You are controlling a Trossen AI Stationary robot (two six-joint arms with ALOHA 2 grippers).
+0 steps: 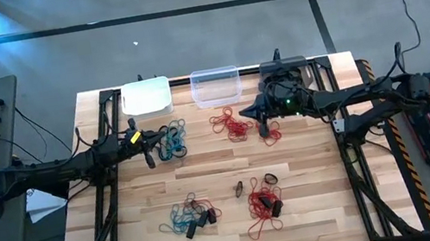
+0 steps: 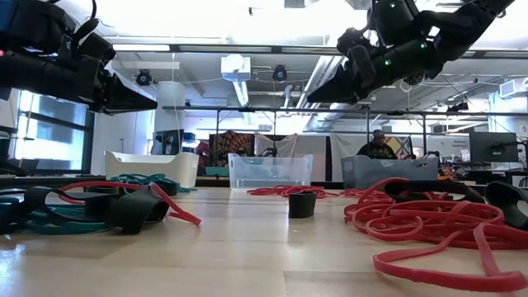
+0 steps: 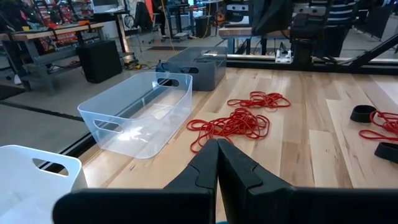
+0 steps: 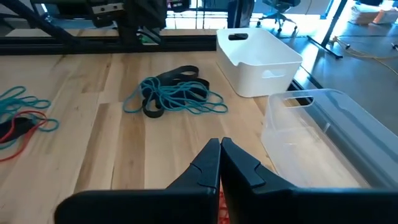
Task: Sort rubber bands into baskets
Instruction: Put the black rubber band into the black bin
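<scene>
My left gripper [image 1: 151,156] is shut and empty, hovering beside a teal bunch of rubber bands with black ones [image 1: 171,140], which also shows in the right wrist view [image 4: 177,94]. My right gripper [image 1: 254,114] is shut and empty, above the edge of a red bunch [image 1: 234,123], which also shows in the left wrist view [image 3: 233,123]. Both grippers hang well above the table in the low view: the left [image 2: 151,105] and the right [image 2: 313,98]. The white basket [image 1: 146,98], clear basket [image 1: 216,86] and dark grey basket [image 1: 291,64] stand in a row at the far edge.
Near the front edge lie a mixed teal and black bunch [image 1: 189,215], a red and black bunch [image 1: 264,204] and loose black bands [image 1: 240,189]. My right arm covers part of the dark grey basket. Bare wood lies across the table's middle [image 1: 206,170].
</scene>
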